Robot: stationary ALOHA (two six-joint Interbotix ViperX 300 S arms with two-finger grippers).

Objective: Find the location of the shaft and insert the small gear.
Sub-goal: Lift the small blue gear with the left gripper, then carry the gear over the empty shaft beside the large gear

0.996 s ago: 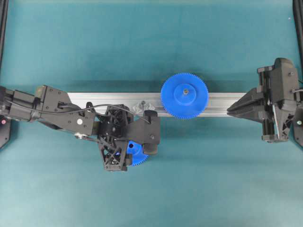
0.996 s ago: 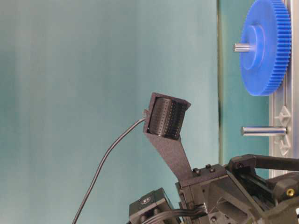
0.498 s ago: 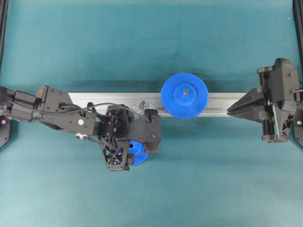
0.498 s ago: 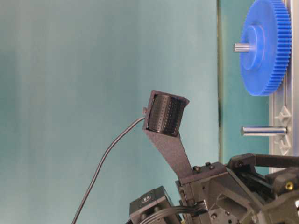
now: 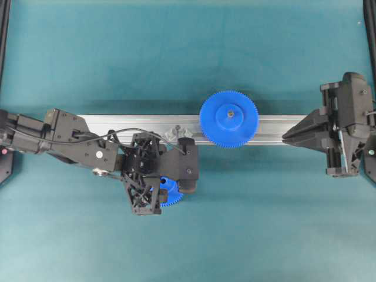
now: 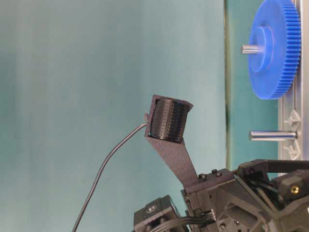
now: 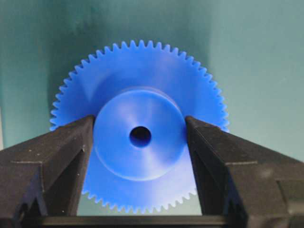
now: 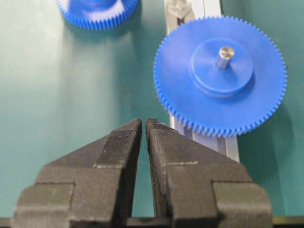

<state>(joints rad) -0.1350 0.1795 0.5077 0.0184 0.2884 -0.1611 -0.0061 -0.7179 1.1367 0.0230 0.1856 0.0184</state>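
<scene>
The small gear (image 7: 139,156), a bright blue toothed disc with a raised hub, lies flat on the teal mat in front of the rail. In the overhead view only part of the small gear (image 5: 171,194) shows under the wrist. My left gripper (image 7: 139,119) is down over it, and both black fingers touch opposite sides of the hub. The shaft (image 6: 273,136) is a bare metal pin standing up from the rail by a translucent bracket (image 5: 174,133), just behind the left gripper (image 5: 166,188). My right gripper (image 8: 143,122) rests shut and empty at the rail's right end.
The large blue gear (image 5: 228,118) sits on its own pin mid-rail, to the right of the bare shaft. The silver aluminium rail (image 5: 276,126) crosses the teal mat from left to right. Black frame posts stand at the far left and right edges.
The left gripper's fingers have come together from wide open until they meet the small gear's hub, and the wrist has settled slightly. The right arm has not moved.
</scene>
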